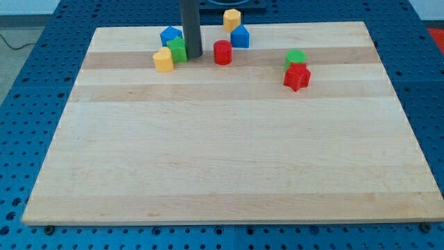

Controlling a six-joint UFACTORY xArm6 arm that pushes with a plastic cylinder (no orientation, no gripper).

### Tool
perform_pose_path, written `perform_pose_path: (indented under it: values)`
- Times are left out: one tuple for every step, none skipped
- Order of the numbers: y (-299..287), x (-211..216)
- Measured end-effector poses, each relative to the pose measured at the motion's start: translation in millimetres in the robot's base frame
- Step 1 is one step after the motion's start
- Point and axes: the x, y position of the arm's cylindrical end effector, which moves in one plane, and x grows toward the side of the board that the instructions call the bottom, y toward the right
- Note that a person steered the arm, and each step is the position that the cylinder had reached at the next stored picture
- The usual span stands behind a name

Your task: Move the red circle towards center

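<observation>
The red circle is a short red cylinder standing near the board's top edge, a little left of the middle. My tip rests on the board just to the left of it, with a small gap between them. The dark rod rises from the tip out of the view's top. A green block touches the rod's left side.
A yellow block and a blue block sit left of the rod. A yellow hexagon and a blue block lie above the red circle. A green cylinder and a red star sit at the right. The wooden board lies on a blue perforated table.
</observation>
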Motion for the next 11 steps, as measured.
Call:
perform_pose_path:
  values:
    - [1.0, 0.0]
    - [1.4, -14.4]
    - [18.3, -26.0]
    - [58.2, -16.1]
    - [77.3, 28.3]
    - [78.7, 67.0]
    - [78.7, 57.0]
    - [81.1, 31.2]
    - [115.2, 29.3]
    - [132.0, 49.3]
    - [132.0, 86.0]
